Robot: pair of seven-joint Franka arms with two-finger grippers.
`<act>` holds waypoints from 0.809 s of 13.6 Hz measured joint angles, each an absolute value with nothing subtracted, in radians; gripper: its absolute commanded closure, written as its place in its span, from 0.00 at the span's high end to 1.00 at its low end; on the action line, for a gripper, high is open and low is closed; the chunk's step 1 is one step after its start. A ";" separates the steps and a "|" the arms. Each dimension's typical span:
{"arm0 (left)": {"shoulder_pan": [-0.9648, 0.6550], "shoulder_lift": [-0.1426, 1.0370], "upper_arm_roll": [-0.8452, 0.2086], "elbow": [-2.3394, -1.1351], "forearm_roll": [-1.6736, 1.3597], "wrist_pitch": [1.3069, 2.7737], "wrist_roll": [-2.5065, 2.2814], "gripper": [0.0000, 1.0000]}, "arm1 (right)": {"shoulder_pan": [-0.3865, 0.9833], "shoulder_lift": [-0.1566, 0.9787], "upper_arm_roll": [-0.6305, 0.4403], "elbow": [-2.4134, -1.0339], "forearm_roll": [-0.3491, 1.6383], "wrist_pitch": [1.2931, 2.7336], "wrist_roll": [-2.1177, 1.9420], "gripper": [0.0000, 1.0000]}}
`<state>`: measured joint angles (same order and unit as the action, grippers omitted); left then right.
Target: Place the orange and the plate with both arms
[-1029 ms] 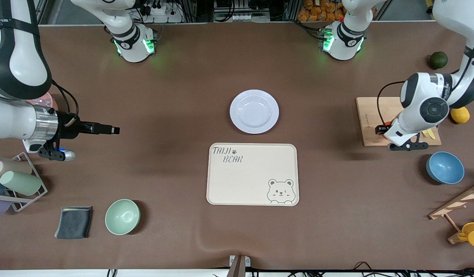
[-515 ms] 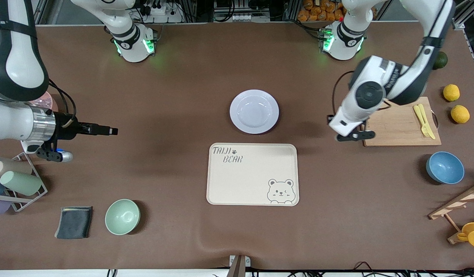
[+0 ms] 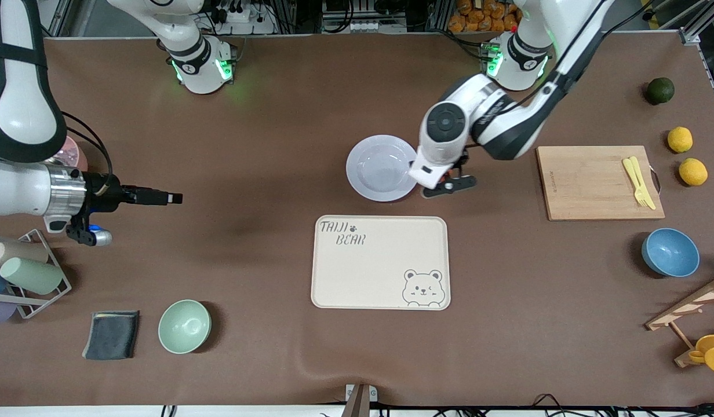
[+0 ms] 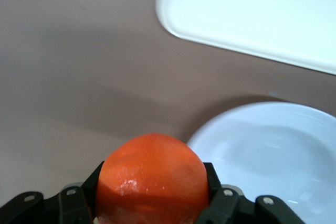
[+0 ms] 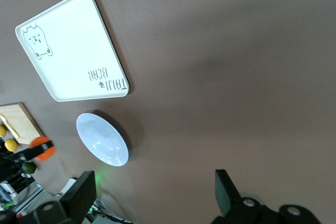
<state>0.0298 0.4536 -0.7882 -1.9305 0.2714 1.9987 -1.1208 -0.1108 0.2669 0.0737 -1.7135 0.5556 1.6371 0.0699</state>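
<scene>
My left gripper (image 3: 447, 184) is shut on the orange (image 4: 152, 179), which fills the space between its jaws. It hangs over the bare table just beside the rim of the pale plate (image 3: 383, 168), toward the left arm's end. The arm hides the orange in the front view; the right wrist view shows it (image 5: 42, 149). The plate (image 4: 273, 156) lies on the table, farther from the front camera than the cream bear tray (image 3: 380, 262). My right gripper (image 3: 172, 198) is open and empty, waiting above the table near the right arm's end; the plate (image 5: 102, 140) shows far off in its view.
A wooden cutting board (image 3: 594, 182) with yellow cutlery (image 3: 638, 174), two yellow fruits (image 3: 680, 139), a dark green fruit (image 3: 660, 90) and a blue bowl (image 3: 670, 252) are toward the left arm's end. A green bowl (image 3: 184, 326), dark cloth (image 3: 112, 334) and cup rack (image 3: 29, 272) are toward the right arm's end.
My left arm has swung from over the cutting board to beside the plate, carrying the orange. My right gripper has barely moved.
</scene>
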 measured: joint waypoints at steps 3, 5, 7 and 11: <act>-0.086 0.587 -0.777 -1.823 0.272 1.999 -1.260 0.10 | -0.100 0.300 0.086 -1.721 0.624 1.657 0.024 1.00; -0.158 0.651 -0.753 -1.763 0.272 1.999 -1.307 0.11 | -0.080 0.329 0.087 -1.722 0.661 1.661 -0.029 1.00; -0.209 0.696 -0.729 -1.724 0.272 1.999 -1.317 0.13 | -0.059 0.349 0.088 -1.730 0.693 1.681 -0.064 1.00; -0.330 0.751 -0.599 -1.675 0.272 2.000 -1.318 0.29 | -0.038 0.358 0.089 -1.843 0.825 1.789 -0.220 1.00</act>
